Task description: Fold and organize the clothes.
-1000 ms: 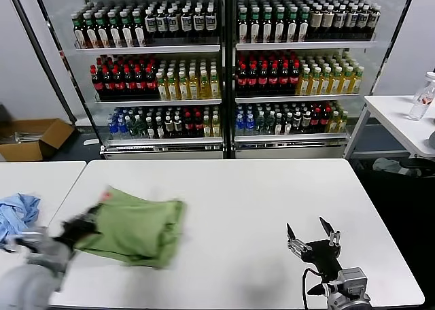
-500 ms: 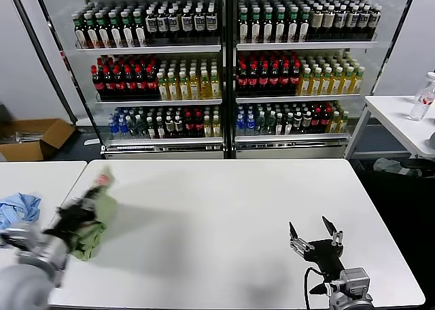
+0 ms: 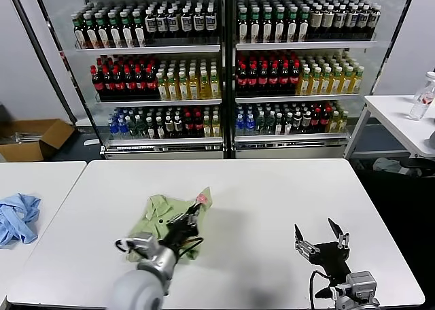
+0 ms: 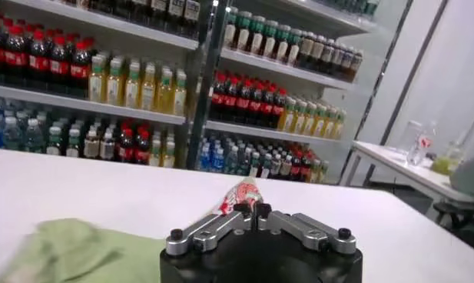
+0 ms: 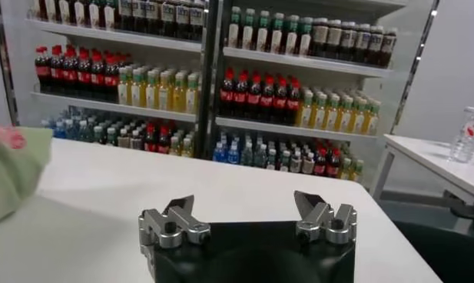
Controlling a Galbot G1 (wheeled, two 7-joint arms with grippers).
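The light green polo shirt (image 3: 158, 218) hangs from my left gripper over the white table (image 3: 272, 201), left of the middle, with its collar and dark buttons showing. My left gripper (image 3: 194, 211) is shut on a fold of the shirt that carries the red-and-white checkered print (image 3: 201, 198). In the left wrist view the gripper (image 4: 252, 209) pinches that printed fold (image 4: 238, 194), and green fabric (image 4: 67, 250) trails beside it. My right gripper (image 3: 321, 236) is open and empty above the table's front right. It also shows in the right wrist view (image 5: 244, 209), where a shirt edge (image 5: 14, 173) is visible.
A light blue cloth (image 3: 17, 215) lies on the separate table at the far left. Drink coolers (image 3: 224, 72) stand behind the table. A cardboard box (image 3: 30, 139) sits on the floor at the back left. A side table with a bottle (image 3: 421, 96) stands at the right.
My left gripper has swung the shirt from the table's left edge toward the middle, and the shirt still hangs from the gripper over the table. The right gripper has barely moved.
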